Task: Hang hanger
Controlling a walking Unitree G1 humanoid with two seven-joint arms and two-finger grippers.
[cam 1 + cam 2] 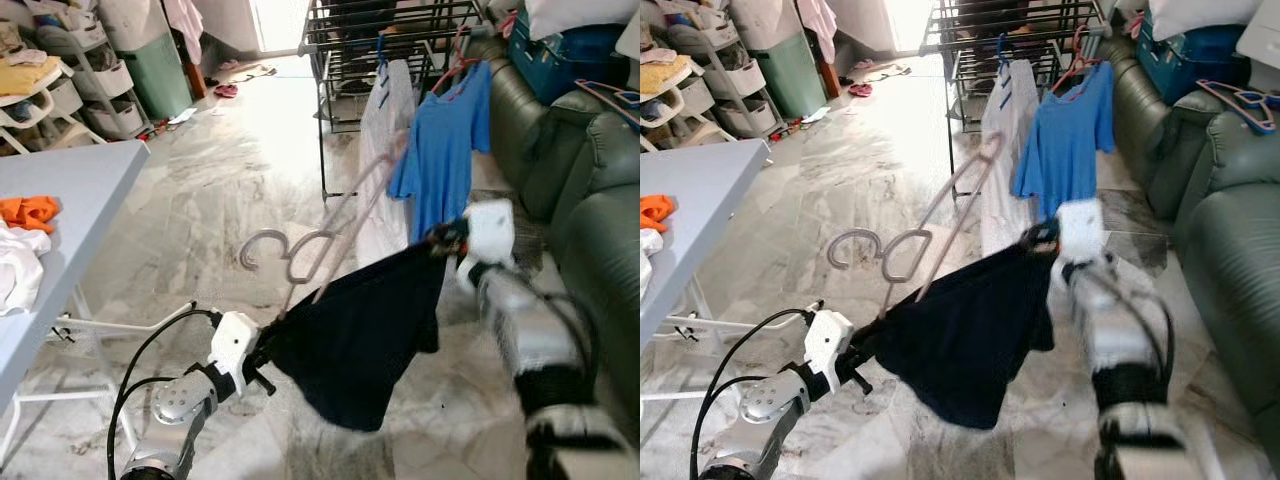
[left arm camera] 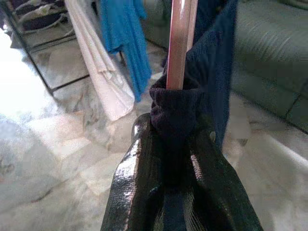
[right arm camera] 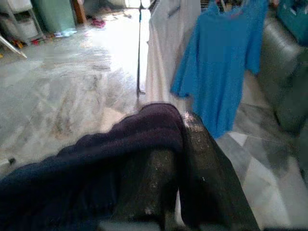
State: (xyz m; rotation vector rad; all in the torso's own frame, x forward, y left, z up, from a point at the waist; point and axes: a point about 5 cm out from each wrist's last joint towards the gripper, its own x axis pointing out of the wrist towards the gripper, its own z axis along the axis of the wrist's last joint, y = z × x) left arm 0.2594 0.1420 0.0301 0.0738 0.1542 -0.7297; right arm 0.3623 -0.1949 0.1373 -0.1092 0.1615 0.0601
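Fingers (image 2: 144, 183) of both arms pinch limp dark cloth (image 1: 360, 340) draped on a curved hanger (image 1: 320, 245).

Floor (image 1: 250, 150) is being blown out by daylight from the far doorway (image 1: 275, 20); right arm (image 1: 520, 320) is being motion-blurred; wrist views softened.

Head eyes look down; wrist cameras sit close on the dark garment (image 1: 360, 330).

A dark navy garment (image 1: 365, 335) is draping a pale pink hanger (image 1: 330, 225); beside it, a bright blue T-shirt (image 1: 445, 145) and white cloth (image 1: 385, 150) are hanging over grey-veined marble floor (image 1: 220, 190).
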